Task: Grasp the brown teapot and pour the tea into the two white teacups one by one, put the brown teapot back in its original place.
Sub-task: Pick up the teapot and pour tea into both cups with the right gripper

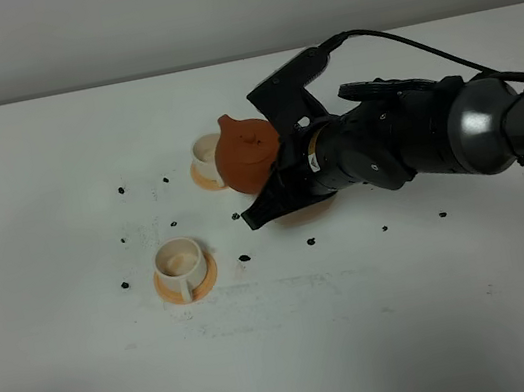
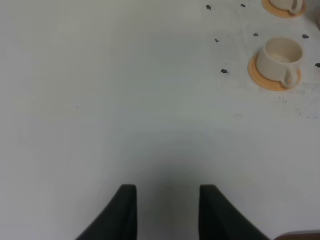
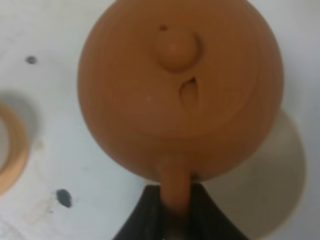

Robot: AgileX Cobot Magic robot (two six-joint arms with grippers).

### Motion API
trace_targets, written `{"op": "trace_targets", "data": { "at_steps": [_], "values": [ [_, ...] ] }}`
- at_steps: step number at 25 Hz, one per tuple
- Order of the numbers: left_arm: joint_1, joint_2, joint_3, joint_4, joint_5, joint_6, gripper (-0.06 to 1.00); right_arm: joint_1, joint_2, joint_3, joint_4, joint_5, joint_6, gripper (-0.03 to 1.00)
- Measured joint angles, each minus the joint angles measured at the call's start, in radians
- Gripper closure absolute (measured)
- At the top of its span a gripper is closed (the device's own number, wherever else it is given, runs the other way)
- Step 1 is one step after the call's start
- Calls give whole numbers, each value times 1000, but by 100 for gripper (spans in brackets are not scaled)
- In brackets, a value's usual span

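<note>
My right gripper [image 1: 273, 182] is shut on the straight handle of the brown teapot [image 1: 246, 153] and holds it tilted above the table, right beside the far white teacup [image 1: 203, 151]. In the right wrist view the fingers [image 3: 150, 212] clamp the handle below the round pot [image 3: 180, 85]. The near white teacup [image 1: 180, 259] stands on its orange coaster [image 1: 206, 279] to the front left; it also shows in the left wrist view [image 2: 280, 56]. The beige disc coaster [image 1: 314, 213] lies partly hidden under the right gripper. My left gripper [image 2: 167, 189] is open and empty over bare table.
Small black specks [image 1: 244, 257] are scattered on the white table [image 1: 93, 388] around the cups. The right arm [image 1: 454, 132] reaches in from the right edge. An orange ring [image 3: 12, 150] shows at one edge of the right wrist view.
</note>
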Motion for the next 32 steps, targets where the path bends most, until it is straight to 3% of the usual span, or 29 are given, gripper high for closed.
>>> {"op": "trace_targets", "data": {
  "at_steps": [8, 19, 32],
  "values": [
    [0, 0, 0, 0, 0, 0, 66, 8, 0, -89, -4, 44, -64, 88],
    [0, 0, 0, 0, 0, 0, 66, -11, 0, -141, -185, 98, -79, 88],
    [0, 0, 0, 0, 0, 0, 66, -11, 62, -141, -261, 91, -82, 88]
  ]
}}
